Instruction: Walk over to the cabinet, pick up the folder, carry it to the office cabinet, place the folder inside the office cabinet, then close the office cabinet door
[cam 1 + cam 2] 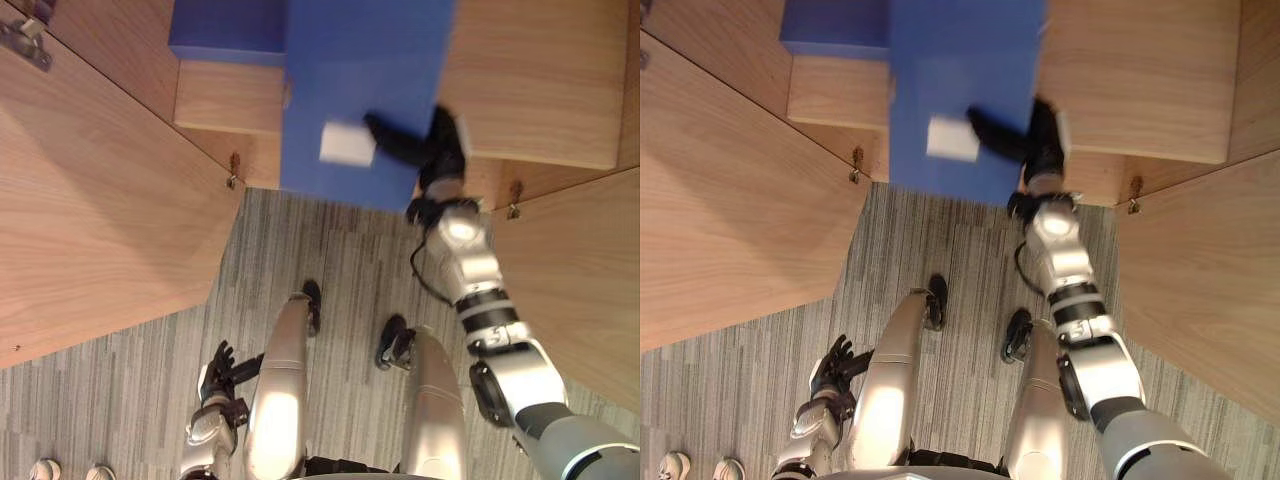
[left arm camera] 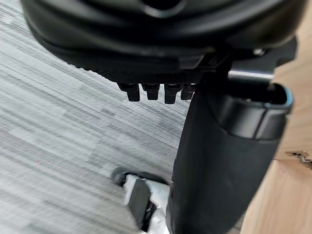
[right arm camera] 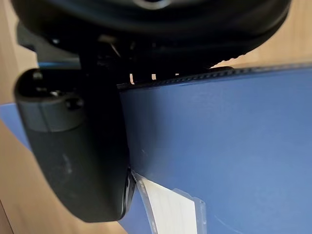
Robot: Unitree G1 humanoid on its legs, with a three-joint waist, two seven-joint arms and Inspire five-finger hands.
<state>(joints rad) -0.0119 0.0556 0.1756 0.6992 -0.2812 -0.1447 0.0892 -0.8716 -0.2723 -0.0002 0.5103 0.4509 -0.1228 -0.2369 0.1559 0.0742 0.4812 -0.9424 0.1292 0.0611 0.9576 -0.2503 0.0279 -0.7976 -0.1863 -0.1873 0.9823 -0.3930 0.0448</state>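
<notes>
Folder: one blue rectangular folder (image 1: 350, 100), held upright at the open front of the light wooden cabinet (image 1: 540, 80), its lower edge over the carpet.
Label: one white label (image 1: 347, 143) in a clear pocket on the folder's face.
Right hand (image 1: 435, 150): grasping the folder, with the thumb (image 3: 73, 146) laid across its face beside the label and the fingers behind it.
Left hand (image 1: 218, 362): hanging low over the carpet, fingers loose and spread, holding nothing.
Other blue object: one darker flat blue shape (image 1: 225, 30) on the wooden shelf (image 1: 225, 100), just left of the held folder; I cannot tell if it is a second folder.
Doors: two wooden doors swung open, one left (image 1: 100, 220), one right (image 1: 590, 280).
Hinges: two small metal ones (image 1: 232, 178) (image 1: 514, 200) at the shelf's lower corners.
Floor: grey striped carpet (image 1: 340, 250).
Shoes: a person's two white shoes (image 1: 45, 468) (image 1: 98, 471), well apart from the cabinet.
</notes>
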